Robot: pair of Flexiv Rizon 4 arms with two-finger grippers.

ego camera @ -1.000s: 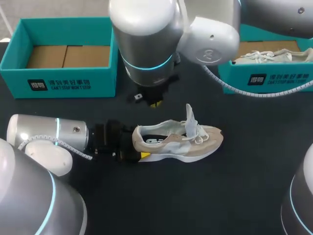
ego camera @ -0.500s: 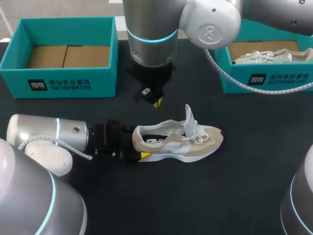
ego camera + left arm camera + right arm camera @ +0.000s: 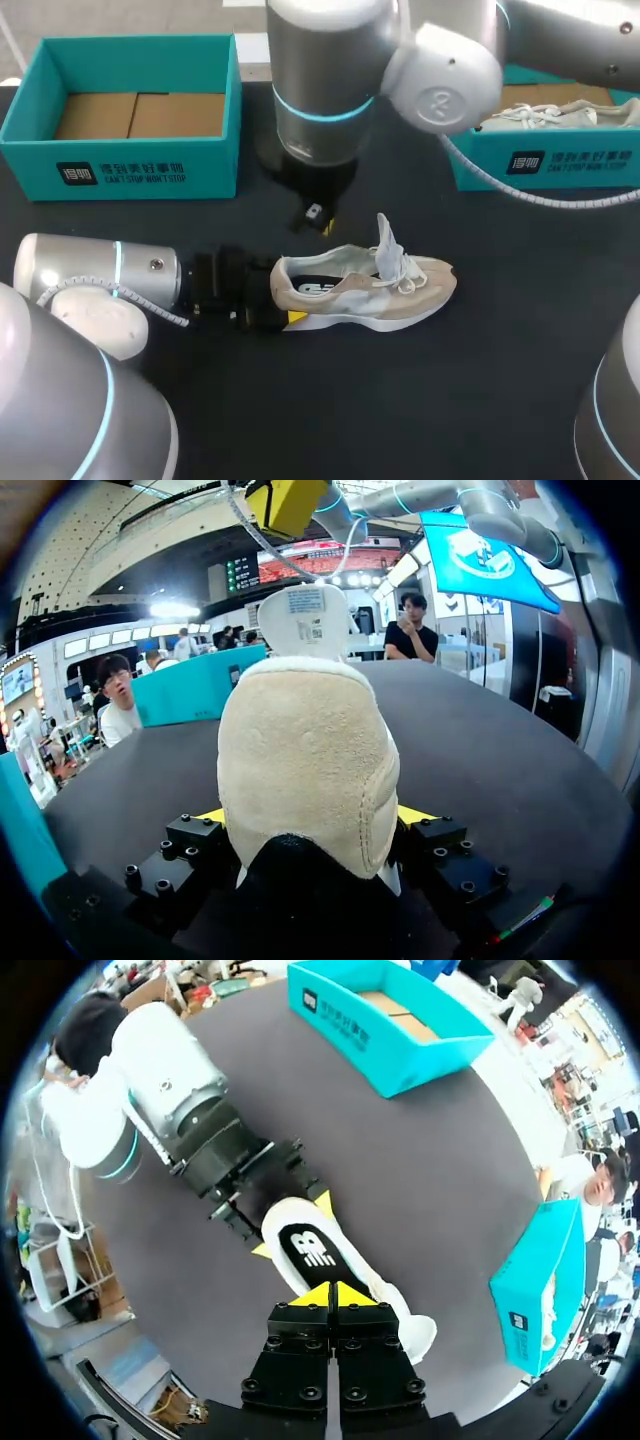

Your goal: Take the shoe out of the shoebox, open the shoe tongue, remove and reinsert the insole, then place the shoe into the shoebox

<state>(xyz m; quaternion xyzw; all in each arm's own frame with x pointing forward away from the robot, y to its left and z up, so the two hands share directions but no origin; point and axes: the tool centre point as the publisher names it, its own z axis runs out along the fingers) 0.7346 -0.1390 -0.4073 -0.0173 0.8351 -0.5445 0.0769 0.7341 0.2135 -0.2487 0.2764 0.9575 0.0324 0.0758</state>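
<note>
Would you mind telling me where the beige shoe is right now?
In the head view the shoe stands on the middle of the black table, its heel gripped by the left gripper; the shut right gripper hangs above it.

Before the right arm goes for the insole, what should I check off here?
1. Shoe out on the table, upright: ok.
2. Left gripper, jaws clamping the heel: ok.
3. Tongue raised: ok.
4. Insole exposed inside the shoe: ok.
5. Right gripper, jaws open for the grab: not ok, shut.
6. Shoebox empty for the return: ok.
</note>
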